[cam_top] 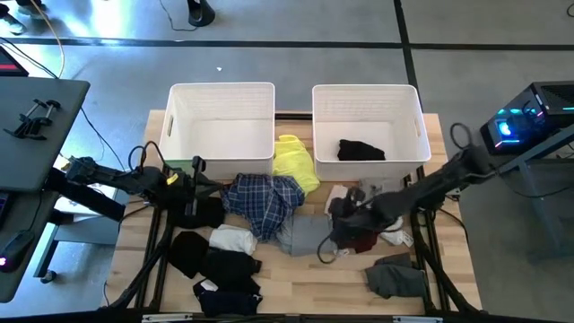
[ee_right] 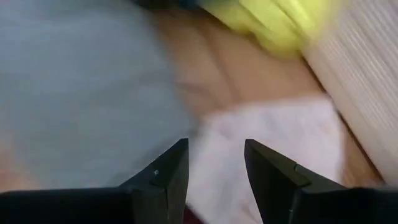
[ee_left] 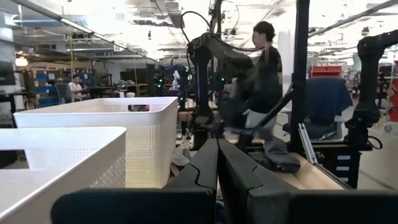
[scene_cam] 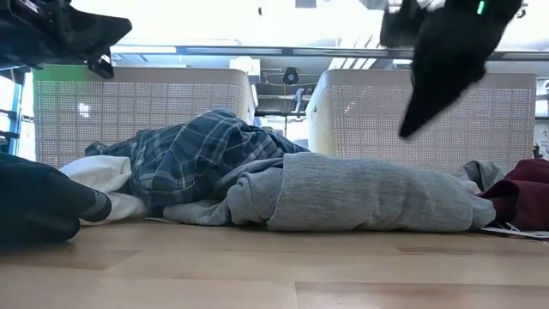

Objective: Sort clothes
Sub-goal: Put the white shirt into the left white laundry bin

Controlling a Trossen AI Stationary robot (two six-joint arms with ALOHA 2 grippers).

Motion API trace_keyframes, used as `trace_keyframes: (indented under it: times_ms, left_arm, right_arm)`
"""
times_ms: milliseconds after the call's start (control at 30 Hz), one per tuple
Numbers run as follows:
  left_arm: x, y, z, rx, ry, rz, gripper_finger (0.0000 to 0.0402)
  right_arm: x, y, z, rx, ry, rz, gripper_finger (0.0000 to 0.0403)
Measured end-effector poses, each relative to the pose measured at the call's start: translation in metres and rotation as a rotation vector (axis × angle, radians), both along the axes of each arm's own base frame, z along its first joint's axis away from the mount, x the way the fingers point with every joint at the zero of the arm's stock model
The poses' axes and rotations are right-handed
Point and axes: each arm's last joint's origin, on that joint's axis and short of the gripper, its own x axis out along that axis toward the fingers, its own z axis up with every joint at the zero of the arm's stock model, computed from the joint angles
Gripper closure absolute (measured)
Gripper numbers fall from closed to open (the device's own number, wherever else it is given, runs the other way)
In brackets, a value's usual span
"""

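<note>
Clothes lie on the wooden table in front of two white bins: a yellow one (cam_top: 296,161), blue plaid (cam_top: 265,202), grey (cam_top: 305,235), white (cam_top: 233,238), maroon (cam_top: 363,240) and several black ones (cam_top: 224,267). One black garment (cam_top: 360,151) lies in the right bin (cam_top: 413,126). My right gripper (ee_right: 214,165) is open and empty above the grey garment (ee_right: 81,93) and a white cloth (ee_right: 267,124); it also shows in the high view (cam_top: 336,211). My left gripper (ee_left: 217,155) is shut and empty, level above a black garment (cam_top: 202,212) by the left bin (cam_top: 179,135).
A dark grey-green garment (cam_top: 395,278) lies near the front right. The plaid and grey garments are heaped in the low view (scene_cam: 257,180). A person (ee_left: 267,68) stands in the room beyond the table's right side. Metal frame legs run along the table's sides.
</note>
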Motion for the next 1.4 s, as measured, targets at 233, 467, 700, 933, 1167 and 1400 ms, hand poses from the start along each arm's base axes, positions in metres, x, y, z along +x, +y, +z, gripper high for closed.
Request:
trace_keyframes:
  times_ms: [233, 467, 700, 933, 1167, 1400]
  left_arm:
    - [0.007, -0.011, 0.001, 0.076, 0.068, -0.026, 0.0401]
    - [0.024, -0.029, 0.022, 0.202, 0.144, 0.010, 0.0401]
    - [0.055, -0.056, 0.040, 0.412, 0.233, -0.047, 0.0401]
    - [0.087, -0.082, 0.060, 0.499, 0.030, -0.285, 0.0401]
    - [0.123, -0.079, 0.062, 0.565, 0.042, -0.120, 0.0360]
    - [0.161, -0.071, 0.056, 0.491, 0.099, -0.057, 0.0266]
  right_arm:
    - [0.006, -0.023, -0.047, 0.116, 0.269, -0.303, 0.0263]
    - [0.018, -0.028, -0.063, 0.151, 0.307, -0.236, 0.0365]
    - [0.008, -0.015, -0.004, -0.012, -0.058, -0.188, 0.0392]
    - [0.006, 0.003, 0.044, -0.204, -0.407, -0.046, 0.0399]
    - [0.011, 0.024, 0.050, -0.262, -0.465, 0.136, 0.0400]
    - [0.014, 0.043, 0.061, -0.256, -0.590, 0.227, 0.0401]
